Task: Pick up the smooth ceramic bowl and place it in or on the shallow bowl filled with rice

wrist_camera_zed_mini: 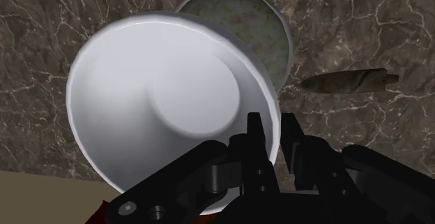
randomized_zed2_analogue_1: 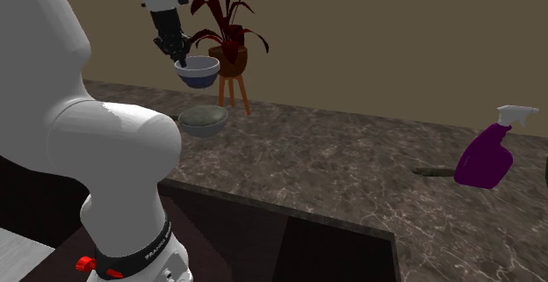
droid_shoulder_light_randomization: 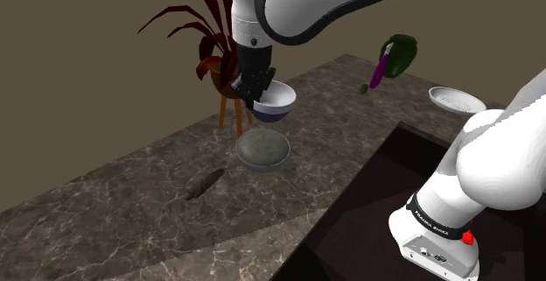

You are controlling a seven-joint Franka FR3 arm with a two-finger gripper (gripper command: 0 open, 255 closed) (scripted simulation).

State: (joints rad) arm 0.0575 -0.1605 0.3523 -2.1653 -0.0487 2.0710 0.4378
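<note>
The gripper is clenched on the rim of the bowl. In the wrist view its fingers pinch the bowl's wall, one inside the rim and one outside, so the bowl hangs off to one side of the gripper rather than under it. The bowl is white inside and blue on the outside, and it is held in the air, clear of the marbled counter. The rice bowl sits on the counter just below it, and a gap shows between the two in the shoulder view. The second exterior view shows the same: the bowl hangs from the gripper above the rice bowl without touching it. From the wrist, the rice bowl peeks out past the held bowl's far rim, only partly covered by it. A dark, thin, cigar-shaped thing lies flat on the counter near the rice bowl. A red-leaved plant on a stool stands behind the counter. A purple spray bottle stands well apart from the bowls, and a white dish sits at the counter's far end in the shoulder view.
</note>
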